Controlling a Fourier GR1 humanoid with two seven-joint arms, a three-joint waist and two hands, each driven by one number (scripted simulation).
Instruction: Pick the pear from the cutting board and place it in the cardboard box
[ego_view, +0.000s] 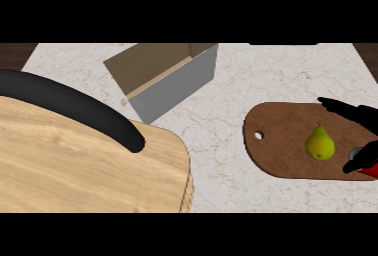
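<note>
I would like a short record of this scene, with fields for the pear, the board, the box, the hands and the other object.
pear: lies on the cutting board, stem pointing away from the robot
cutting board: brown, on the counter at the right
cardboard box: open, at the far left of the board, nothing visible inside
right hand: fingers spread beside the pear, not touching it
left hand: not in view
wooden basket: large, dark handle, near left

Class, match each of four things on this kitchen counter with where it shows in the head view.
Things:
1. pear
2. cardboard box
3. right hand
4. wooden basket

Places:
A. lower left
B. right edge, over the board
C. top centre, open
D. on the cutting board

Pairs: 1-D, 2-C, 3-B, 4-A
</note>
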